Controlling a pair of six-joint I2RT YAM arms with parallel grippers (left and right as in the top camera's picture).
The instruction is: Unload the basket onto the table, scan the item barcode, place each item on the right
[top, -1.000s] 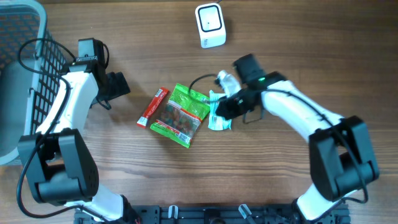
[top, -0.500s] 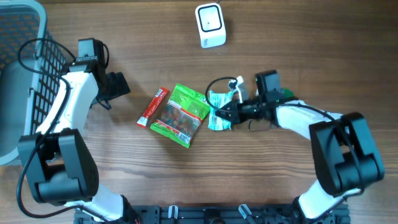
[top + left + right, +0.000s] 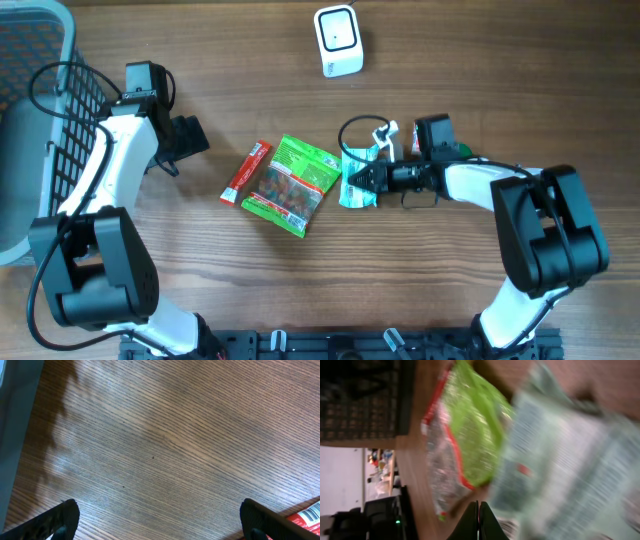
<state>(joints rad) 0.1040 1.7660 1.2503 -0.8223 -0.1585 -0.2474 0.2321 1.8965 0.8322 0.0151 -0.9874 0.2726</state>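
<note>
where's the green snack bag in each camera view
Overhead: green snack bag at centre, between red packet and pale packet.
Left wrist: not in it.
Right wrist: green snack bag upper left of centre, blurred.
Shared landmark: pale packet, just right of the bag in both.

Overhead faces straight down on the table [image 3: 480, 60] — wrist views sit close.

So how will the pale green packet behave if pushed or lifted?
Probably floppy: the pale green packet looks like thin crinkled film, so it may sag if lifted from one edge. Likely light and lying flat, so a push should slide it, not roll it.
</note>
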